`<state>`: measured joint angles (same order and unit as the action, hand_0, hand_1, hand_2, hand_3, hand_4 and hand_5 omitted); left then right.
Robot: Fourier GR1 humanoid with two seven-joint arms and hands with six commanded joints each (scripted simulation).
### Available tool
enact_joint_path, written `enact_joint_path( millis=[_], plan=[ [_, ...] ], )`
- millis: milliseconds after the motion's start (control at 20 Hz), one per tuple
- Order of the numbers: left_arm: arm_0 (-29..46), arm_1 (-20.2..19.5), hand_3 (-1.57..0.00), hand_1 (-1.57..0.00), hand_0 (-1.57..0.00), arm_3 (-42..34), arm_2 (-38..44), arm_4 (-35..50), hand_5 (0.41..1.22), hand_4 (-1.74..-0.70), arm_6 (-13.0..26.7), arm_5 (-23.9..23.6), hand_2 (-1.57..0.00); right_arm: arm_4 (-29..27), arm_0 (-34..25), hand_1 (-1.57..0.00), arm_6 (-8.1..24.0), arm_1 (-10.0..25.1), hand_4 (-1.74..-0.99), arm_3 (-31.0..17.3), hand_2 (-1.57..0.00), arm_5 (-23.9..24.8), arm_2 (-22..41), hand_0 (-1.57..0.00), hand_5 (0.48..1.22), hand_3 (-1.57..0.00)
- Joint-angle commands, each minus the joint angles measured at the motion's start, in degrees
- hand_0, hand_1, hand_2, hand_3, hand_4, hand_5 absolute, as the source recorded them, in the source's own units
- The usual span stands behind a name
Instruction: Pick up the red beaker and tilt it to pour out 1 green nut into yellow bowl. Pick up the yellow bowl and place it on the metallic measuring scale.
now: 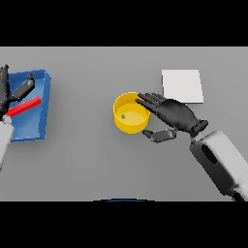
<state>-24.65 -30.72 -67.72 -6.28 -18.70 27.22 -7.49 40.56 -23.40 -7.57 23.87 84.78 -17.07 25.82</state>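
Observation:
The yellow bowl (130,115) stands near the table's middle with a green nut (123,116) inside it. My right hand (175,115) is at the bowl's right side, fingers stretched over its far right rim and the thumb low beside its near wall; the hand looks open. The red beaker (24,106) lies on its side in the blue tray (39,121) at the far left. My left hand (9,91) hovers over that tray, fingers straight, just above the beaker. The metallic measuring scale (182,85) is a pale square plate behind and to the right of the bowl.
The blue tray has raised walls and sits at the table's left edge. Grey tabletop stretches between the tray and the bowl.

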Motion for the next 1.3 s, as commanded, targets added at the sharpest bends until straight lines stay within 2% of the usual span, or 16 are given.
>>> enact_joint_path(
  millis=[0, 250, 450, 550, 850, 1050, 1250],
  plan=[
    [0.0, 0.0, 0.0, 0.0, 0.0, -0.2, -0.1, 0.0, 0.699, -0.74, 0.4, 0.0, 0.0, 1.8, -1.4, 0.0, -1.3, 1.0, -1.226, -1.4, 0.0, -0.4, 1.5, 0.0, 0.692, 0.0],
    [0.1, -0.2, 0.0, 0.0, 0.0, 0.3, 0.2, 0.3, 0.706, -0.75, 0.1, 0.2, 0.0, 7.1, -8.2, 0.0, -3.1, 1.1, -1.213, -6.8, 0.0, -4.4, 7.7, 0.0, 0.714, 0.0],
    [0.5, -0.4, 0.0, 0.0, 0.0, -0.5, 0.3, 0.4, 0.698, -0.74, 0.1, 0.1, 0.0, 8.4, -12.4, 0.0, -3.2, -1.9, -1.225, -12.7, 0.0, -6.4, 10.5, 0.0, 0.722, 0.0],
    [0.6, -0.7, 0.0, 0.0, 0.0, -0.2, 0.2, 0.2, 0.698, -0.74, -0.3, 0.2, 0.0, 8.3, -13.6, 0.0, -4.4, -2.6, -1.238, -14.2, 0.0, -7.7, 11.4, 0.0, 0.727, 0.0],
    [0.8, -1.2, 0.0, 0.0, 0.0, -0.1, 0.9, 0.7, 0.697, -0.74, -1.3, 0.3, 0.0, 10.6, -17.6, 0.0, -3.8, -4.5, -1.259, -19.0, 0.0, -8.7, 13.9, 0.0, 0.734, 0.0],
    [1.3, -1.3, 0.0, 0.0, 0.0, -0.4, 1.0, 1.0, 0.698, -0.75, -1.2, 0.6, 0.0, 10.4, -17.7, 0.0, -3.7, -5.2, -1.27, -21.4, 0.0, -10.2, 14.5, 0.0, 0.74, 0.0],
    [0.6, -1.4, 0.0, 0.0, 0.0, 0.0, 1.1, 0.7, 0.699, -0.75, -0.8, 0.3, 0.0, 10.1, -18.7, 0.0, -2.2, -6.8, -1.289, -23.8, -0.02, -12.1, 14.6, 0.0, 0.758, -0.07]
  ],
)
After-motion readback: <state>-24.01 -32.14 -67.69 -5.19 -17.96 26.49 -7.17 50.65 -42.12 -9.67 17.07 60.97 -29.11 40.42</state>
